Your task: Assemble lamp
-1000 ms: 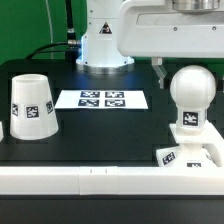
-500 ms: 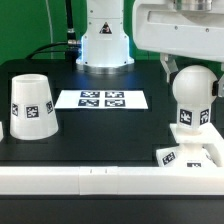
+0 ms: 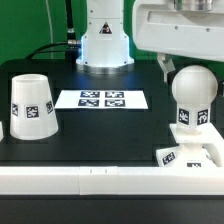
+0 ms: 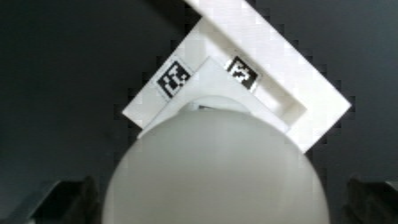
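Observation:
My gripper [image 3: 190, 78] is open around the white ball-shaped bulb [image 3: 192, 98], which sits neck and tag down on the flat square base [image 3: 188, 157] at the exterior view's front right. A dark finger [image 3: 165, 68] shows on each side of the ball. In the wrist view the bulb [image 4: 214, 160] fills the space between the fingers [image 4: 68, 200] of the gripper [image 4: 215, 205], with the tagged base [image 4: 249, 75] beyond it. The cone shade [image 3: 32, 105] stands on its wide end at the exterior view's left.
The marker board [image 3: 101, 99] lies flat mid-table behind the parts. The arm's white pedestal [image 3: 105, 40] stands at the back. A white rail [image 3: 90, 180] runs along the table's front edge, touching the base.
The gripper's body has turned in place over the bulb. The bulb has turned about its upright axis and stays over the base.

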Robot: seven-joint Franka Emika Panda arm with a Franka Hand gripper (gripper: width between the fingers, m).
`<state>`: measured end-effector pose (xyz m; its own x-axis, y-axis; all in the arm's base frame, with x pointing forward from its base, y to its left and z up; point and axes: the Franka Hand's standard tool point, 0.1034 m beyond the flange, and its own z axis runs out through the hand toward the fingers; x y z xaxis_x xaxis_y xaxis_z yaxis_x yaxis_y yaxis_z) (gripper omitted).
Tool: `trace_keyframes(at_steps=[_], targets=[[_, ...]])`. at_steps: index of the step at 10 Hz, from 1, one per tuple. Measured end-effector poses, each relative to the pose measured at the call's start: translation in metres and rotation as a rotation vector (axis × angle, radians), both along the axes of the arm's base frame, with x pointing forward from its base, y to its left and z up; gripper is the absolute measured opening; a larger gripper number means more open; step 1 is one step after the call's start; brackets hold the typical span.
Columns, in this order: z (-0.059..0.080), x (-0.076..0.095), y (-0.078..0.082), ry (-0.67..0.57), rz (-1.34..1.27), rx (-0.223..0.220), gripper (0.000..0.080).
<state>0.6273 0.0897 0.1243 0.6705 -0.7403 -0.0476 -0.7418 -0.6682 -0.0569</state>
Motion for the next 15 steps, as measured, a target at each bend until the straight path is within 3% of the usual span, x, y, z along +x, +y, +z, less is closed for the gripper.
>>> trace_keyframes(at_steps=[8,12,15], targets=[[0.0009,0.0021,0.0011,-0.052,0.695,-0.014,0.0699],[0.001,0.0046,-0.0023,-0.07,1.139,-0.07,0.0699],[0.0006,0.0046,-0.0039,-0.073,1.316,-0.077,0.0699]])
